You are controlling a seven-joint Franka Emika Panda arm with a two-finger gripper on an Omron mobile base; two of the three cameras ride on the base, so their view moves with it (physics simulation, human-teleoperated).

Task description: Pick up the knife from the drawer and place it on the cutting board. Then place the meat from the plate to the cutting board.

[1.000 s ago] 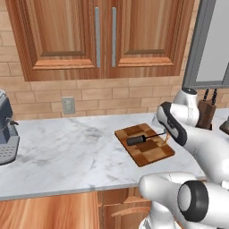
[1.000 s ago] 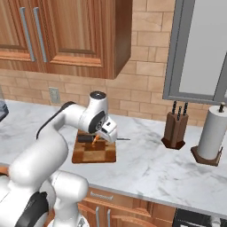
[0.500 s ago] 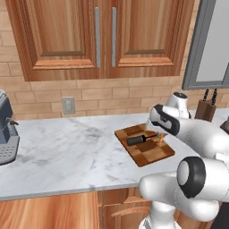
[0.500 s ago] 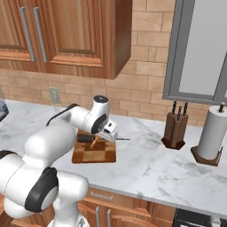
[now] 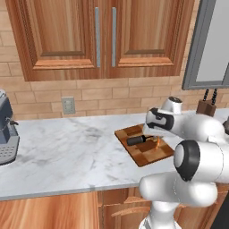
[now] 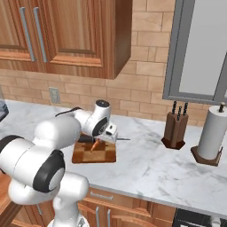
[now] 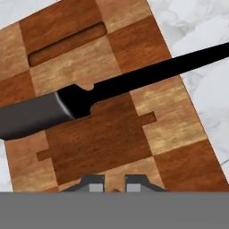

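Note:
The checkered wooden cutting board (image 5: 147,154) (image 6: 84,155) (image 7: 103,143) lies on the marble counter. Across it lies the knife (image 5: 135,140) (image 7: 31,117), black handle to the left in the hand view, blade reaching past the board's edge. My gripper (image 5: 156,139) (image 6: 98,141) (image 7: 114,184) hangs low over the board, just beside the knife, shut on the small orange-red meat (image 5: 158,142) (image 6: 94,145). The meat sits close above the board's surface. The plate is out of view.
A wooden knife block (image 5: 206,106) (image 6: 174,129) stands to the right of the board, with a paper towel roll (image 6: 212,135) beyond it. A coffee machine (image 5: 6,129) sits at the counter's far left. Upper cabinets (image 5: 103,36) hang above.
The hand with the meat has moved a little left and down over the board. The knife and the board have stayed in place.

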